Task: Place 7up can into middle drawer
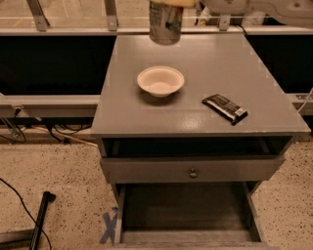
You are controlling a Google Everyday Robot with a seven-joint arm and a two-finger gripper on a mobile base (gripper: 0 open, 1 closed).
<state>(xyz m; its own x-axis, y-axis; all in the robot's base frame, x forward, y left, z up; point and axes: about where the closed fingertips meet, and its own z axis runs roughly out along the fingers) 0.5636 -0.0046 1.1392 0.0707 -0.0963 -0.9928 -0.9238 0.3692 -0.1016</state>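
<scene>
The 7up can [165,23], pale silver-green with a dark mark, hangs upright in the air above the back edge of the grey cabinet top [195,117]. My gripper [167,2] is at the very top edge of the view, its cream fingers closed on the can's top; most of it is cut off. The middle drawer [186,210] is pulled out at the bottom of the view, a deep grey tray with a dark floor and nothing in it. It lies far below and in front of the can.
A cream bowl [160,80] sits mid-table below the can. A black snack bar [225,108] lies to its right. A closed drawer front with a round knob [193,173] sits above the open drawer. Cables and a black pole [39,219] lie on the floor at left.
</scene>
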